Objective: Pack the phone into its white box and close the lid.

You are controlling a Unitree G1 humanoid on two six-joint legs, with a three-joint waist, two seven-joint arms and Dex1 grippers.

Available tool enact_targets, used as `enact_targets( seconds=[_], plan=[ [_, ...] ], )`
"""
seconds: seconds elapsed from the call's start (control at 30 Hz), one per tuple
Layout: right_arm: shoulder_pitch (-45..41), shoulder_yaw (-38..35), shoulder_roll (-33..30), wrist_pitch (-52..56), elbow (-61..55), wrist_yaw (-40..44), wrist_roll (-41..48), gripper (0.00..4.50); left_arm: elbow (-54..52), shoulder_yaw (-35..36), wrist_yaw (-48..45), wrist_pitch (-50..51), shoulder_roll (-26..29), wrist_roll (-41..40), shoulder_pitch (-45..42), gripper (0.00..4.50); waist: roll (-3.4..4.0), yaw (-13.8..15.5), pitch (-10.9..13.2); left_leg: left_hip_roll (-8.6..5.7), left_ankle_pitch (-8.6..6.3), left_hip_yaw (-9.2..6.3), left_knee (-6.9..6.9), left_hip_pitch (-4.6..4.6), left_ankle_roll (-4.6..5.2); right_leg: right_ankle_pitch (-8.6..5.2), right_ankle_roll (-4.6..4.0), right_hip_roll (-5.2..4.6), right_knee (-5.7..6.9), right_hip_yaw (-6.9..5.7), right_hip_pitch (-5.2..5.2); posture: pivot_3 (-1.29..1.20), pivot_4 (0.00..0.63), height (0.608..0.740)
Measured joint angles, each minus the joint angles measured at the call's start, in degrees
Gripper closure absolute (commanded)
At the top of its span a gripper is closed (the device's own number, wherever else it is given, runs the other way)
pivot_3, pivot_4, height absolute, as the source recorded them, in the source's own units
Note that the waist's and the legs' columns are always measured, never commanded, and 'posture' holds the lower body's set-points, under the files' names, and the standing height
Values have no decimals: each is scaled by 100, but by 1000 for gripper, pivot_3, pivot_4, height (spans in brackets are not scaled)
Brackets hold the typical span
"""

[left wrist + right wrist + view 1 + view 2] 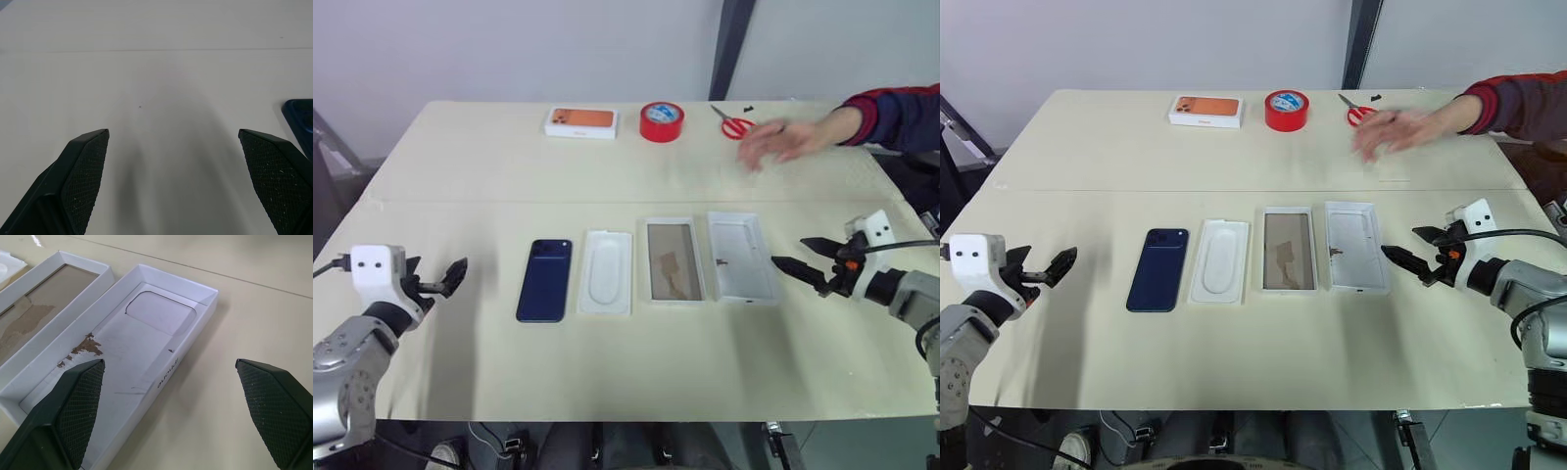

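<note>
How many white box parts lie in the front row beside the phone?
3: white insert next to the phone, the white box in the middle, the lid rightmost.

Lab-like room: plain table (431, 157), tape roll (662, 121), scissors (735, 125), bare wall.

Four items lie in a row at mid-table: phone (545, 279), white insert (606, 272), white box (672, 260), lid (741, 257), narrow gaps between. Bare table (460, 186) flanks both ends and the near edge. A person's hand (781, 142) hovers beyond the lid, near scissors (734, 124).
</note>
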Motion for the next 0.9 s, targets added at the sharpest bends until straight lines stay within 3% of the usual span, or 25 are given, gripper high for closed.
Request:
enact_targets(
  seconds=[0.6, 0.7, 0.9],
  plan=[
    [-9, 49, 4, 25, -400, 69, 168, 15, -218, -321, -21, 131, -227, -117, -94, 41, -1, 1, -1, -1, 1, 0, 1, 1, 0, 1, 1, 0, 0, -1, 4, 0, 150, 725],
    [-156, 204, 65, 23, -462, 82, 173, 15, -548, -432, 177, 510, -466, -435, -298, 41, 0, 2, -1, -1, 1, 0, 6, 2, 0, 1, 2, 1, 4, -2, 7, 0, 150, 725],
    [-475, 757, 344, 103, -1272, 66, 299, 15, -1278, -1435, 707, 1857, -744, -924, -1057, 41, -2, 9, 0, -2, 1, -2, 21, 1, 0, 2, 3, 8, 17, -3, 8, 0, 150, 725]
  ],
)
